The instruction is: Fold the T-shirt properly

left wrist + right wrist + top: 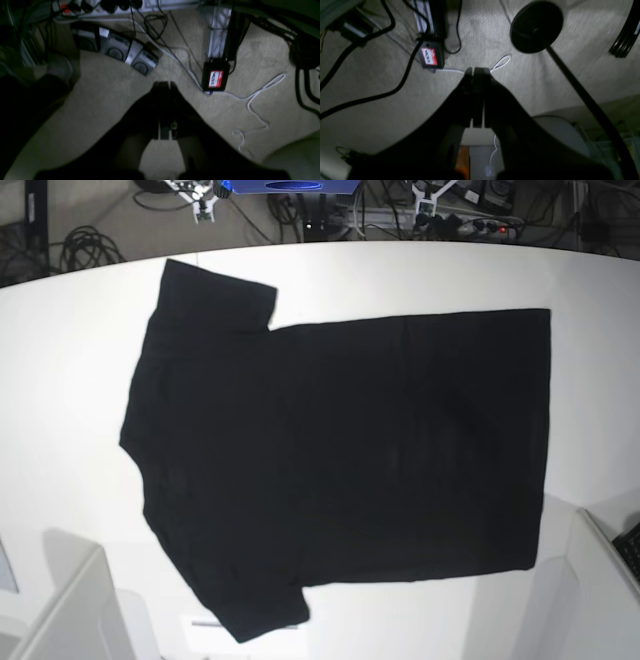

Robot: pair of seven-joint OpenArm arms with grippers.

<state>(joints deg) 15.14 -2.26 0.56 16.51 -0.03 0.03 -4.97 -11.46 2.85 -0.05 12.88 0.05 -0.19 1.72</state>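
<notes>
The T-shirt (340, 450) lies spread flat on the white table (70, 380), plain black side up. Its neck end points left and its hem right. One sleeve lies at the far left (215, 290), the other at the near left (260, 610). Both grippers show at the far edge of the base view. My left gripper (163, 85) is shut and empty in the left wrist view, hanging over the beige carpet. My right gripper (477, 70) is shut and empty in the right wrist view, also over the carpet. The shirt shows in neither wrist view.
White housings stand at the table's near corners (70, 610) (595, 590). On the floor are foot pedals (117, 50), a black box with a red label (215, 76) (430, 57), loose cables (252, 105) and a round black stand base (536, 26).
</notes>
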